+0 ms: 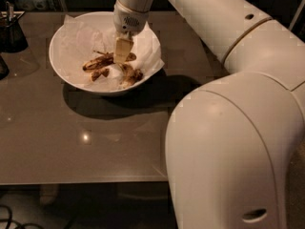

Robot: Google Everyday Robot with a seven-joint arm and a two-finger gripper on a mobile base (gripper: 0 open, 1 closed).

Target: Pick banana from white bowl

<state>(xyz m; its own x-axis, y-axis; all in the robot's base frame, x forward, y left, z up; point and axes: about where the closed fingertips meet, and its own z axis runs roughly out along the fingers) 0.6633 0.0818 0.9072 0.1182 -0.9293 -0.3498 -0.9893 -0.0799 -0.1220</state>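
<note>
banana (97,62) lying left-right, end effector (122,55) over it

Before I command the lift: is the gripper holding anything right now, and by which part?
Cannot tell. The gripper is down inside the white bowl, over one end of the banana; a grasp does not show.

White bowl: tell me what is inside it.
Crumpled white paper lines the white bowl. On it lie the brown banana and other brown pieces. The claw reaches down among them, covering part of the banana. The bowl's floor is hidden under the paper.
</note>
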